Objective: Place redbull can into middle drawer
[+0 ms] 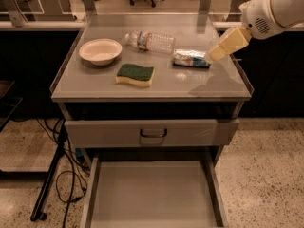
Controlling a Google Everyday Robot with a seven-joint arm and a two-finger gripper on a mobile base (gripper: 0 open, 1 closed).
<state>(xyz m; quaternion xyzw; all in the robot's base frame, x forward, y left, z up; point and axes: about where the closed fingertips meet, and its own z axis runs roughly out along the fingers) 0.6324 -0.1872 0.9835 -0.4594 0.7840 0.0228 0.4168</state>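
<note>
The redbull can (191, 59), silver and blue, lies on its side on the cabinet top (156, 87), right of centre. My gripper (214, 54) hangs from the white arm at the upper right, its cream-coloured tip just right of the can's end, well above the top. The middle drawer (152, 194) is pulled out at the bottom, its flat grey floor bare.
A clear plastic water bottle (149, 41) lies behind the can. A white bowl (100, 51) sits at the left and a green and yellow sponge (136, 74) in the middle. The drawer front with a loop handle (152, 133) is above the open drawer. Cables and a stand lie at the lower left.
</note>
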